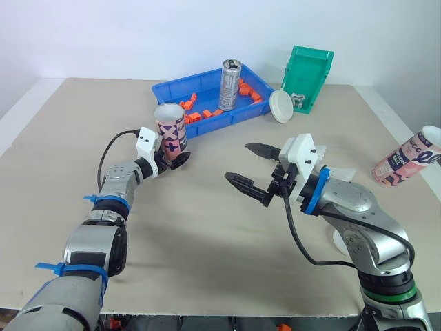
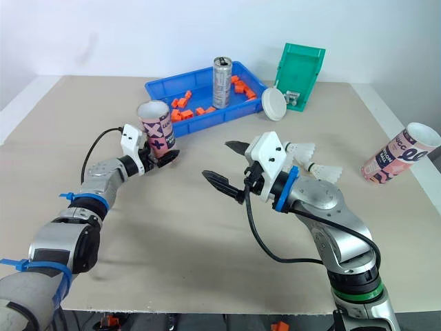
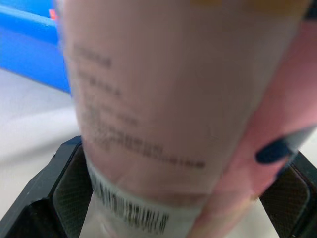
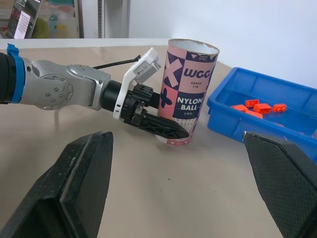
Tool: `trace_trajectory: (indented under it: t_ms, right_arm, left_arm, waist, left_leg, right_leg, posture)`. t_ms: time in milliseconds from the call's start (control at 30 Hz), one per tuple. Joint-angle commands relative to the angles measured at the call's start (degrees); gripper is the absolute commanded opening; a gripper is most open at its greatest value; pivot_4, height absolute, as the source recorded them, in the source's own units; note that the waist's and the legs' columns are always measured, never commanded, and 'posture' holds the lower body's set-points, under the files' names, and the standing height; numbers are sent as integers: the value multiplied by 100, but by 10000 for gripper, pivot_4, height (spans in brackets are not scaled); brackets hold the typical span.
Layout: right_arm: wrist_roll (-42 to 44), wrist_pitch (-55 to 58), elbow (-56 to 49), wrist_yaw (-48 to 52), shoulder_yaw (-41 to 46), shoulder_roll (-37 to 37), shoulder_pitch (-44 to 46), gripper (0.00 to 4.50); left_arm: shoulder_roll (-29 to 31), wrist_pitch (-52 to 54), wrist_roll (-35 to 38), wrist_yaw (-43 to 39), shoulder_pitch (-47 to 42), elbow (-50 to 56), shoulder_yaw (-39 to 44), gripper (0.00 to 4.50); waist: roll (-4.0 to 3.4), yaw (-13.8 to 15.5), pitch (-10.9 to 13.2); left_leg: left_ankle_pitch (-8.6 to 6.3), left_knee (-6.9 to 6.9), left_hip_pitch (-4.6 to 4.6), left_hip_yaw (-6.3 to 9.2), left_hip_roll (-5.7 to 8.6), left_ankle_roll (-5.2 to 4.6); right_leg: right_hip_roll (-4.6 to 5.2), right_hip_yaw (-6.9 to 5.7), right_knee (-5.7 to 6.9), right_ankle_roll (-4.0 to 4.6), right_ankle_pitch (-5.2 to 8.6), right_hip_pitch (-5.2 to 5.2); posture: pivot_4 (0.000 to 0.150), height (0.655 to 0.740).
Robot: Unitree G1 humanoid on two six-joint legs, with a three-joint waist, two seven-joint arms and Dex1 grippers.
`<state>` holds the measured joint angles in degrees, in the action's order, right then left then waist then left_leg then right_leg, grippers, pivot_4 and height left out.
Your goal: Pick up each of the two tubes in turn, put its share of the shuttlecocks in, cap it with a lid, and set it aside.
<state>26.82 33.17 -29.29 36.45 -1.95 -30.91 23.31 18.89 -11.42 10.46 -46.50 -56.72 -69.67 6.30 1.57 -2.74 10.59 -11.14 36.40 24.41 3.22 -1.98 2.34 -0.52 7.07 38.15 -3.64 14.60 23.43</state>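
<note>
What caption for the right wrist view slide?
Left gripper holds the pink tube upright beside the blue tray, seen between the right gripper's open jaws.

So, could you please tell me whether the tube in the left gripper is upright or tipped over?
Upright: the tube stands with its uncapped mouth facing up, and the left gripper is shut around its lower part.

Bright, even light; soft shadows

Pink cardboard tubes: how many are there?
2. One pink cardboard tube stands upright in the left end effector, beside the blue plastic tray; the other tube stands upright near the table's right edge.
</note>
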Motion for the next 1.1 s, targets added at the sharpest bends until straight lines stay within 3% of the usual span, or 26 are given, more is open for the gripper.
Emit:
trace_trajectory:
  t_ms: [33, 67, 233, 433, 600, 867, 1100]
  right_arm:
    - [94, -9, -290, -54, 200, -45, 68, 44777]
    - [100, -3, -301, -62, 209, -49, 63, 44777]
    - [132, 28, -323, -77, 256, -71, 57, 45000]
    - [71, 0, -216, -93, 304, -133, 43, 45000]
    - [-373, 164, 17, -708, 566, -138, -375, 45000]
    - [-987, 320, 342, -1766, 715, 310, -1103, 45000]
    - [-1266, 0, 918, -1911, 729, 568, -1180, 45000]
  left_arm:
    - [-29, -195, -116, 98, -133, -60, 62, 45000]
    - [-50, -197, -113, 48, -118, -67, 79, 45000]
    - [-66, -177, -167, 46, -84, -91, 115, 29965]
    - [-44, -224, -196, -130, -14, 17, 120, 29965]
    - [210, -54, -364, -951, 90, 548, -209, 29965]
    - [1170, 1434, -308, -2980, 565, 2793, -973, 29965]
    - [1994, 1579, -574, -3918, 918, 3999, -1618, 29965]
  waist:
    - [0, 2, 0]
    - [0, 2, 0]
    - [0, 2, 0]
    - [0, 2, 0]
    - [0, 2, 0]
    - [-2, -7, -1]
    - [-2, -9, -1]
  left_leg:
    - [0, 0, 0, 0, 0, 0]
    - [0, 0, 0, 0, 0, 0]
    - [0, 0, 1, 1, 1, 0]
    - [0, 1, 1, 2, 1, 0]
    - [0, 1, 1, 4, 1, 0]
    - [1, -2, 1, 3, -3, 0]
    - [2, -1, -7, 0, -9, -1]
  right_leg:
    - [0, 0, 0, 0, 0, 0]
    - [0, 0, 0, 0, 0, 0]
    - [1, -1, 1, 1, -1, -1]
    - [1, -2, 1, 1, -1, -1]
    - [1, -3, 1, 8, -5, -2]
    - [-1, -4, 11, 34, -8, 5]
    - [-3, -4, 15, 30, -1, 2]
  posture:
    - [1500, 7400]
    - [1500, 7400]
    - [1500, 7400]
    - [1500, 7400]
    - [1500, 7400]
    - [1500, 7400]
    - [1500, 7400]
